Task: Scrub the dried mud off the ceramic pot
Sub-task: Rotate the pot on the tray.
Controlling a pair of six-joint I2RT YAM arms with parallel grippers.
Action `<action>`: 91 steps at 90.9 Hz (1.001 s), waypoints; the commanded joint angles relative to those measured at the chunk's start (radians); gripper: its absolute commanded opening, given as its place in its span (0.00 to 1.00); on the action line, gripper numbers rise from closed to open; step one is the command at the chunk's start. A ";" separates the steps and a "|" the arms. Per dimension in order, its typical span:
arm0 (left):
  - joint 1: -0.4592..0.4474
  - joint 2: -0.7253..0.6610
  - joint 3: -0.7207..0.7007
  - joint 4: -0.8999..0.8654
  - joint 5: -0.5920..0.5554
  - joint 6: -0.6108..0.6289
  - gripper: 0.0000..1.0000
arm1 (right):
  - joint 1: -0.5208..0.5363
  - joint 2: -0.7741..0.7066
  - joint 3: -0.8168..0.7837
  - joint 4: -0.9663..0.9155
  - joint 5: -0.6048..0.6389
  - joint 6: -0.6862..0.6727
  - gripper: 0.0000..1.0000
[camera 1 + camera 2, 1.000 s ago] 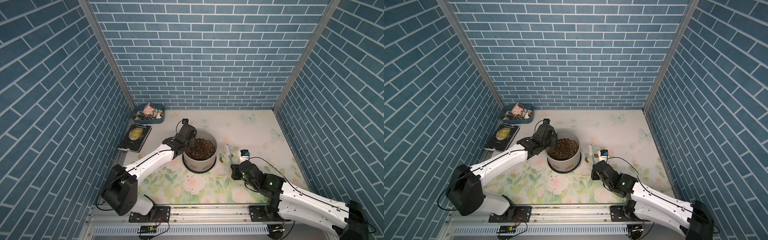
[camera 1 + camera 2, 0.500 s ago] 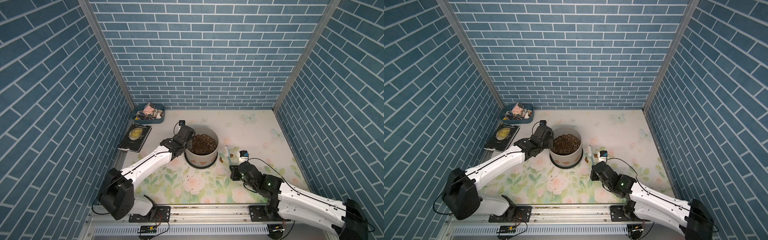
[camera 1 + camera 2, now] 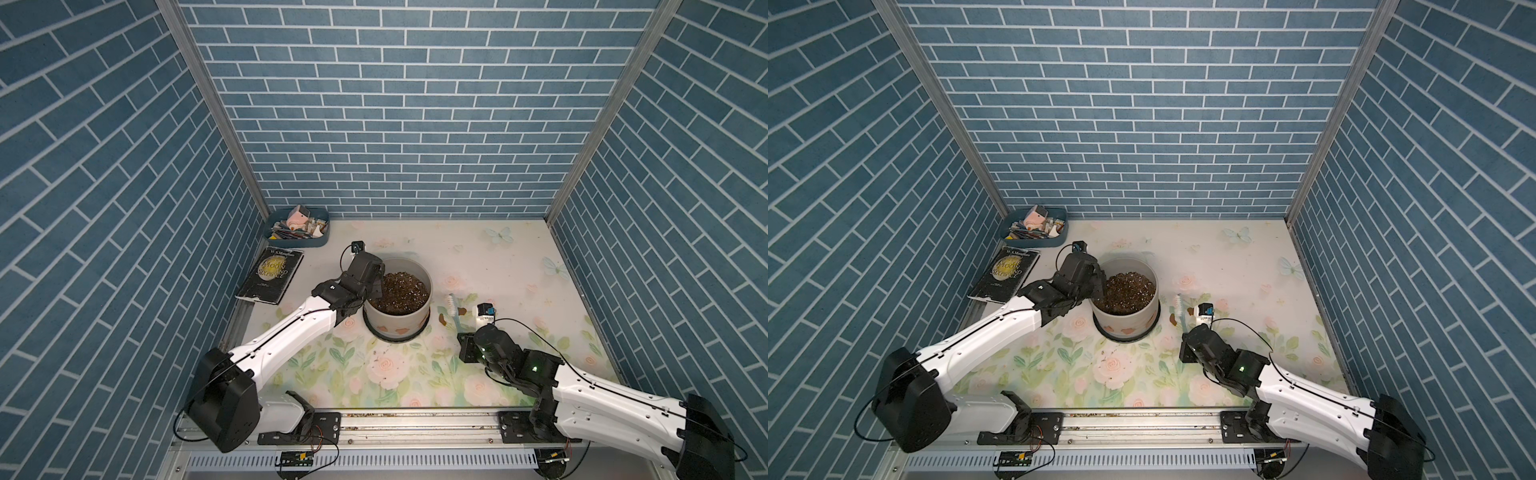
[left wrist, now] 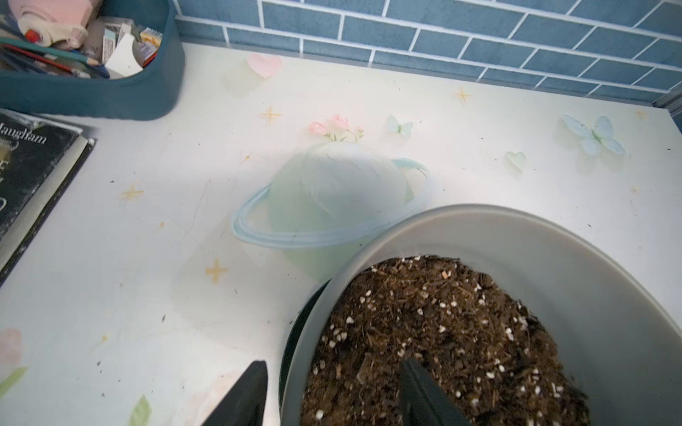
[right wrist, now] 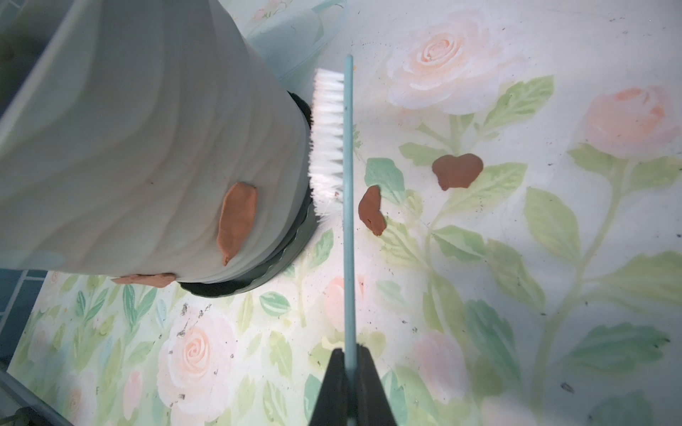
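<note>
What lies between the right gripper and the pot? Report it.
Only the blue brush that the right gripper holds, bristles beside the ceramic pot's saucer; otherwise bare mat, in the right wrist view.

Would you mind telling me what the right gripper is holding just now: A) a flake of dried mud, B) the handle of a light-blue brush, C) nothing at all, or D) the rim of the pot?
B: in the right wrist view the right gripper is shut on the thin handle of the brush, whose white bristles face the ceramic pot.
</note>
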 commanded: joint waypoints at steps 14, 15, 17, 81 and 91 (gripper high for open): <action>0.038 0.100 0.059 0.078 -0.015 0.062 0.60 | 0.002 0.001 -0.023 0.036 -0.008 0.021 0.00; 0.039 0.102 0.059 0.078 -0.014 0.063 0.59 | 0.003 0.002 -0.024 0.037 -0.008 0.022 0.00; 0.040 0.109 0.059 0.077 -0.013 0.065 0.58 | 0.002 0.000 -0.025 0.037 -0.009 0.021 0.00; 0.040 -0.033 -0.062 0.013 0.020 0.026 0.01 | 0.003 0.031 -0.042 0.064 0.002 0.041 0.00; 0.029 -0.054 -0.081 0.005 0.036 0.005 0.00 | 0.003 0.038 -0.039 0.064 0.010 0.041 0.00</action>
